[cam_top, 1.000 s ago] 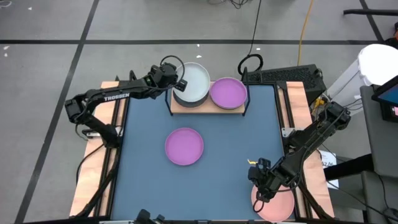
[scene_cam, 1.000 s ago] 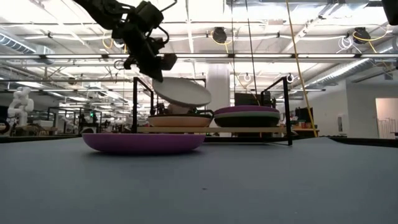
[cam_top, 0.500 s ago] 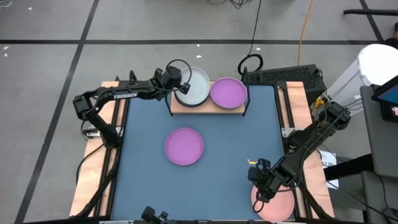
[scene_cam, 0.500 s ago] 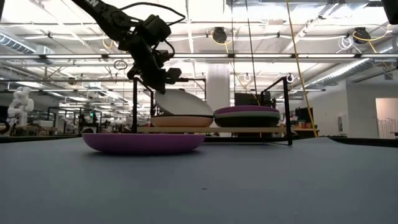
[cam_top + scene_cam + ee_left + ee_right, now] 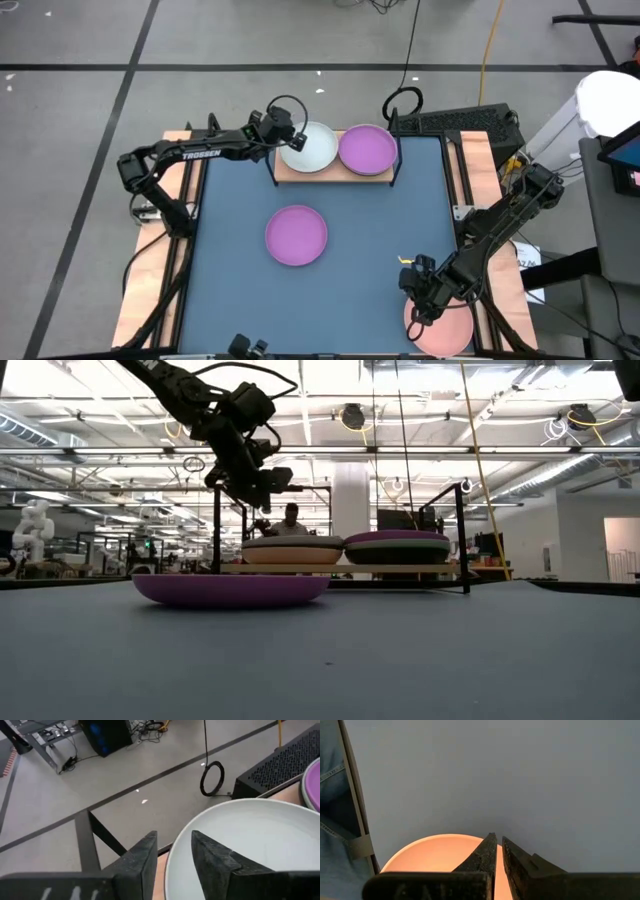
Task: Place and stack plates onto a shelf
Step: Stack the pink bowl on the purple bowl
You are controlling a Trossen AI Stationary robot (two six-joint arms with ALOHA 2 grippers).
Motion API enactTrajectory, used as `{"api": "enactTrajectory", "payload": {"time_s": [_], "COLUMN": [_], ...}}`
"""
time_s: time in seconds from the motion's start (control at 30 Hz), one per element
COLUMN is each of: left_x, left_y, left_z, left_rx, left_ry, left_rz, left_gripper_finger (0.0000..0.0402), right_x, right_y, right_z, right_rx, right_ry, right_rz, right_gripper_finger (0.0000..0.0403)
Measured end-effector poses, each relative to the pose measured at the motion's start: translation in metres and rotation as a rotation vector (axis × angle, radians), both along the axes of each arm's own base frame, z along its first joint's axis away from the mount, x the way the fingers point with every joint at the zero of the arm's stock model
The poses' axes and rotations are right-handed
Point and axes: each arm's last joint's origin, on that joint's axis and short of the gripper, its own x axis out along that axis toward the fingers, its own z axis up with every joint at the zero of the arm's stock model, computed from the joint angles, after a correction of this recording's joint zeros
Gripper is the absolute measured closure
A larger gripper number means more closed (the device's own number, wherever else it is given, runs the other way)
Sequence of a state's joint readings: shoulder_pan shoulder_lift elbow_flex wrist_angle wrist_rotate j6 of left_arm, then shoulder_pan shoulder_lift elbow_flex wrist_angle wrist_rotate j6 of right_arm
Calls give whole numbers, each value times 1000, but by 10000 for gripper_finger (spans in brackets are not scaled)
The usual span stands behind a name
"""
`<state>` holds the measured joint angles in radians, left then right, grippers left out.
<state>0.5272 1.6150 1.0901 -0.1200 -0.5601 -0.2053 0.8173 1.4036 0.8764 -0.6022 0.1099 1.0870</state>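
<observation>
White plate (image 5: 311, 149) now flat on shelf (image 5: 334, 172) stack

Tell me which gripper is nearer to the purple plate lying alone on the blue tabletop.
Left, though only slightly. The left gripper is beyond the purple plate, at the white plate on the shelf. The right gripper is at the table's near right corner, over a pink plate.

white plate (image 5: 311, 148), purple plates (image 5: 368, 149), pink plate (image 5: 441, 331), blue tabletop (image 5: 380, 240)
</observation>
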Motion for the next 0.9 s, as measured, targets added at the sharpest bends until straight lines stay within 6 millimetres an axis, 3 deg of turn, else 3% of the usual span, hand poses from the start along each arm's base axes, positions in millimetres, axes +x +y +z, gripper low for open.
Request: {"api": "enactTrajectory", "payload": {"time_s": [0.2,0.37,0.6,0.9], "left_x": [9,22,41,47], "left_y": [-15,-43,-105,-190], "left_z": [0,-3,-6,-9], "left_rx": [8,-24,-17,29], "left_ry": [28,58,120,187], "left_rz": [-80,-202,-415,-592], "left_gripper_finger": [266,266,266,266], "right_x": [0,0,0,5], "right_y": [0,0,0,4], "right_z": [0,0,0,5], "right_rx": [0,0,9,76], "right_ry": [0,0,5,-17], "right_rz": [2,3,-10,-87], "right_gripper_finger": [388,388,388,388]}}
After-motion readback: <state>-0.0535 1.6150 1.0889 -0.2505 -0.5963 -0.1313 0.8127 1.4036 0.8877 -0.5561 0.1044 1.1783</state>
